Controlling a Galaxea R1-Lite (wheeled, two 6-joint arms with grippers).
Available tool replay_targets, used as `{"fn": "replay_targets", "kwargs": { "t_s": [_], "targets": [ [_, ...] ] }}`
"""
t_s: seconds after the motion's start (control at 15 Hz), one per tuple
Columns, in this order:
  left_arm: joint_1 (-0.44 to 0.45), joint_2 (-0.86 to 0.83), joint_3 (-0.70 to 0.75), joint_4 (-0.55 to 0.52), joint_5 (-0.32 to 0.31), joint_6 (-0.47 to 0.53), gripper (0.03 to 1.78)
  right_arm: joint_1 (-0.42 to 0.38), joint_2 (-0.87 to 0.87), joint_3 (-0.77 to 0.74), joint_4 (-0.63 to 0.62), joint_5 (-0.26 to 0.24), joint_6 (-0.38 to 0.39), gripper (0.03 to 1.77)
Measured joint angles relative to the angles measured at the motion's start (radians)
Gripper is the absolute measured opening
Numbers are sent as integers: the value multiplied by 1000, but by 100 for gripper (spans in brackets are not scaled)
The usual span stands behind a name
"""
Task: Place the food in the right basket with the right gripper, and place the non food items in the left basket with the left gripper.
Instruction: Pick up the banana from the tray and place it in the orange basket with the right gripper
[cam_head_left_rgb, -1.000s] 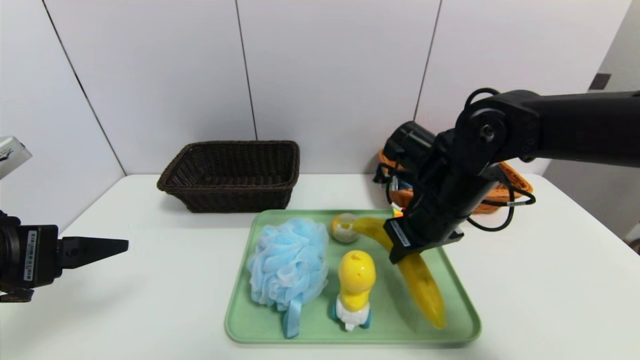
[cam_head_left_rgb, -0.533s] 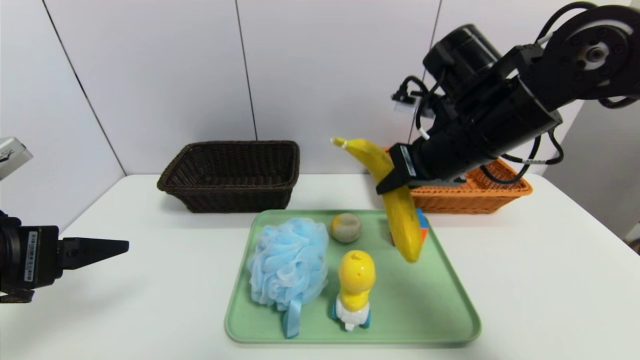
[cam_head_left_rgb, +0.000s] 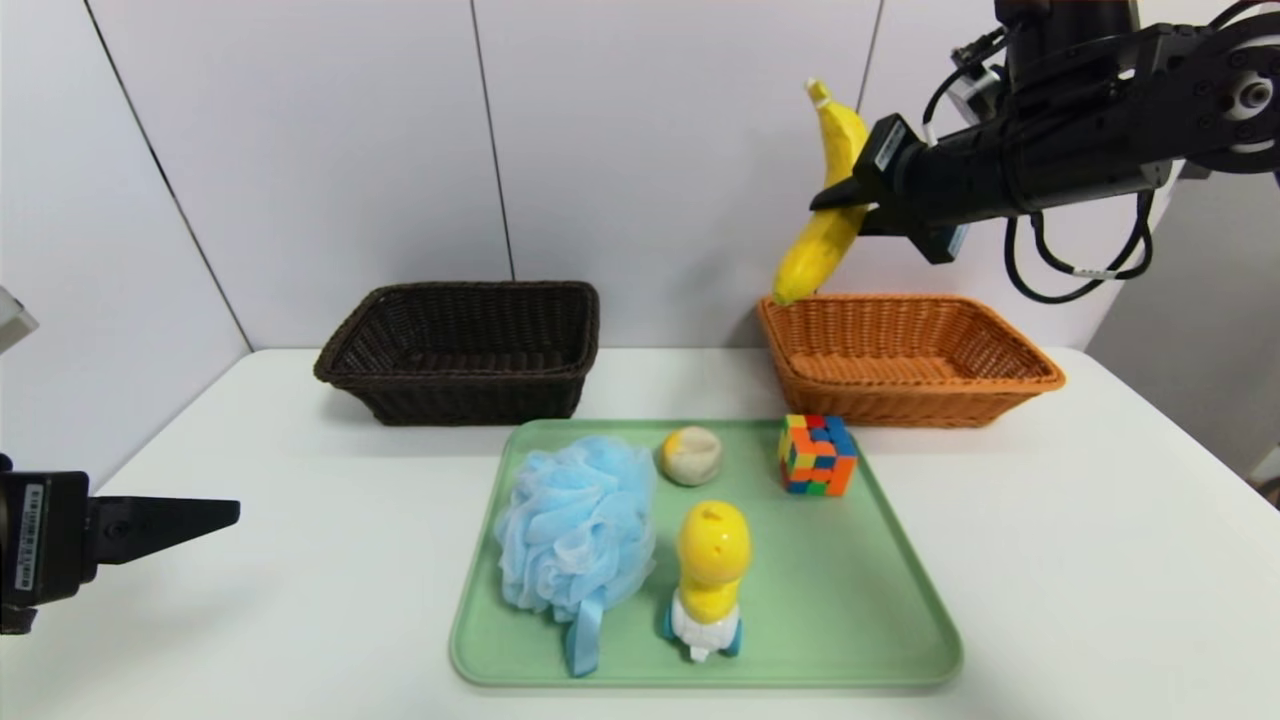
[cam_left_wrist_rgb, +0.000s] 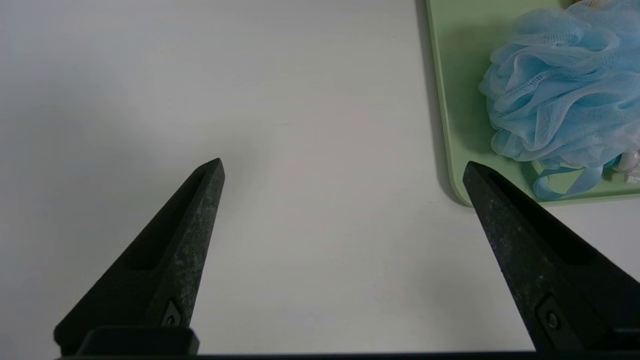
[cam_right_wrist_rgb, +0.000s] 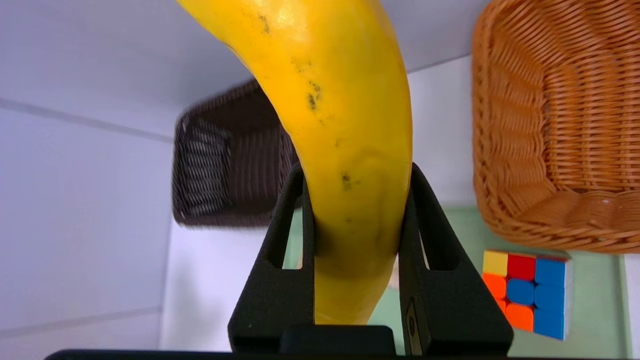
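Nearest me, on the white bench (cam_head_left_rgb: 300, 620), sits a green tray (cam_head_left_rgb: 850, 640). At its near side I have a yellow toy figure (cam_head_left_rgb: 713, 550) on a white base with blue-green wheels. Just beside it, toward the tray's left side, lies a pale blue mesh puff (cam_head_left_rgb: 578, 525), its ribbon loop (cam_head_left_rgb: 585, 635) pointing toward me. Farther back in the tray I see a small round item (cam_head_left_rgb: 691, 456), greyish white with a yellow patch, and near the far right corner a colour-patterned puzzle cube (cam_head_left_rgb: 818, 456).

My left hand (cam_left_wrist_rgb: 344, 160) is parked over the bench, to the left of the tray, released and spread wide with nothing in it. A white label with a barcode (cam_head_left_rgb: 30, 537) shows on its housing; I can't read its writing.

Beyond the tray stand two woven baskets. The dark brown left basket (cam_head_left_rgb: 470, 400) has nothing visible inside. The orange-brown right basket (cam_head_left_rgb: 910, 405) likewise shows only its bare woven floor.

My right hand (cam_head_left_rgb: 840, 195) is up above the near left part of the right basket's rim, grasping a banana (cam_head_left_rgb: 822, 250) around its middle, one finger on each side. The banana is tilted, its stem end up and its lower end close to the basket's left rim. Another barcode label (cam_head_left_rgb: 889, 146) is on this hand's housing, too small to read.
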Motion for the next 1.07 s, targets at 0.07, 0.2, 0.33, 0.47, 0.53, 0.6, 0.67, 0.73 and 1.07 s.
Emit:
{"fn": "replay_targets", "kwargs": {
  "t_s": [0.07,0.2,0.33,0.47,0.53,0.6,0.67,0.73,1.07],
  "targets": [
    [0,-7,0,1,0,0,169,-35,11,6,-15,0,48,45],
    [0,-18,0,2,0,0,169,-86,29,31,-24,-4,89,45],
    [0,-26,1,2,0,-1,169,-121,49,44,-28,-11,150,45],
    [1,-31,2,2,0,-1,169,-150,68,51,-29,-15,224,45],
    [1,-33,3,3,0,-2,169,-164,77,55,-28,-15,259,45],
    [1,-34,3,3,0,-2,169,-177,87,59,-28,-15,288,45],
    [1,-35,3,2,0,-2,169,-188,98,61,-28,-16,313,45],
    [1,-35,4,2,0,-2,169,-201,110,63,-27,-16,334,45],
    [1,-34,5,2,0,-2,169,-266,177,64,-27,-14,481,45]
  ]
}}
